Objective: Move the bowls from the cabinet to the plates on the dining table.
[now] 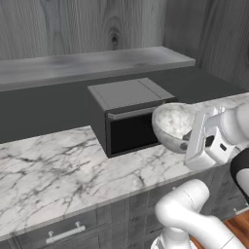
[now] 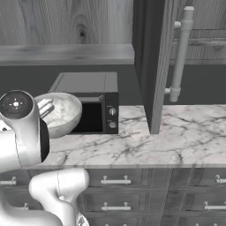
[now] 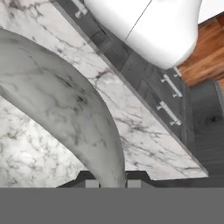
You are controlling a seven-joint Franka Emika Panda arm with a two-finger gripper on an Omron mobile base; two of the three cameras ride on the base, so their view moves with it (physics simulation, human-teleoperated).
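Gripper [image 3: 110,181] pinches rim of round, grey-veined marble bowl [image 1: 174,125], tilted above veined marble counter [image 1: 58,170].

Even, soft, slightly blurry rendering.

Kitchen: marble counter [image 2: 185,132], black microwave [image 2: 95,112], grey cabinet door [image 2: 152,62], drawers [image 2: 114,181].

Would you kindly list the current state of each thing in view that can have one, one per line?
marble bowl: held by its rim, tilted a little, lifted above the counter.
gripper: jaws shut on the bowl's rim.
cabinet door: swung open, edge toward the camera.
microwave: door closed, standing on the counter.
counter drawers: all closed.
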